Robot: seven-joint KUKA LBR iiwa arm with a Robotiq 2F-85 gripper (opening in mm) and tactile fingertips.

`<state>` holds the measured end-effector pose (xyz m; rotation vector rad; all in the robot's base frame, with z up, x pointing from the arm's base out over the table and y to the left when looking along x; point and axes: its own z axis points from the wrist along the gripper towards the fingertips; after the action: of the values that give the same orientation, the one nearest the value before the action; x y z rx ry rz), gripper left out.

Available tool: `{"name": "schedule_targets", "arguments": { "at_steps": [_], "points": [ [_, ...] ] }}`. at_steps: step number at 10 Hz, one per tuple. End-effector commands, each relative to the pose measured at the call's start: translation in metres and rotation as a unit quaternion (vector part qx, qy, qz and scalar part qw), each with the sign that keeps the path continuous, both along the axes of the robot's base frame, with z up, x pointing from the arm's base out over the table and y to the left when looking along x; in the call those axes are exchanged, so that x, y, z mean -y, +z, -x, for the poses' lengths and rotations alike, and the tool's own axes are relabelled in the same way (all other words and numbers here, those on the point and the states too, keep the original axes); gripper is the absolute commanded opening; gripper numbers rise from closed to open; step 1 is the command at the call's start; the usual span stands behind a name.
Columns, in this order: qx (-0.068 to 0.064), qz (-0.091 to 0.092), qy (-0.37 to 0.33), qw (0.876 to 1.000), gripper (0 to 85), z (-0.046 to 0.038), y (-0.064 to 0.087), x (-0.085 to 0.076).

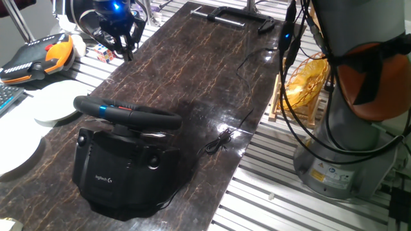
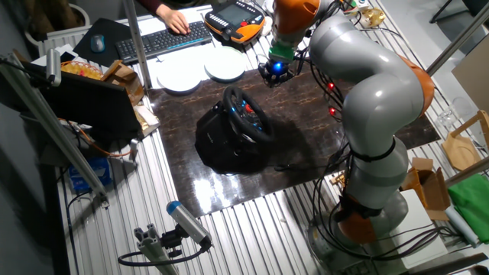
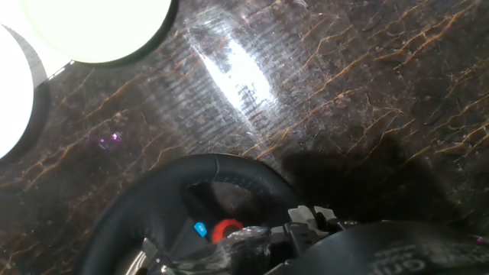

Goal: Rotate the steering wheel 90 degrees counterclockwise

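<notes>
The steering wheel (image 1: pixel 128 115) is a black thick-rimmed wheel tilted on a bulky black base (image 1: pixel 119 170) with a white logo, near the front of the dark marble-patterned table (image 1: pixel 205 77). In the other fixed view the steering wheel (image 2: pixel 246 113) faces the arm. My gripper (image 1: pixel 122 45) hangs above the table's far left part, behind the wheel and apart from it, with its fingers shut and nothing between them. The hand view looks down on the upper rim of the steering wheel (image 3: pixel 218 177) with a red hub button (image 3: pixel 226 228) and a blue one beside it.
Two white plates (image 1: pixel 54 102) (image 1: pixel 14 153) lie left of the wheel, and an orange-and-black gadget (image 1: pixel 38 54) behind them. A thin cable (image 1: pixel 221 141) trails over the table's right edge. The arm's base (image 1: pixel 347 147) stands to the right. A keyboard (image 2: pixel 164 38) and a person's hand are beyond the table.
</notes>
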<state>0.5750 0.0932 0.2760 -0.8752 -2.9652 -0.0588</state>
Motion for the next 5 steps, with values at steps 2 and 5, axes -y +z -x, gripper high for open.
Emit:
{"name": "schedule_targets", "arguments": {
  "at_steps": [2,5],
  "points": [
    [0.002,0.001,0.000,1.000,0.7,-0.0005,-0.0004,-0.0002],
    [0.001,0.001,0.000,1.000,0.7,-0.0002,-0.0015,0.0004]
  ]
}}
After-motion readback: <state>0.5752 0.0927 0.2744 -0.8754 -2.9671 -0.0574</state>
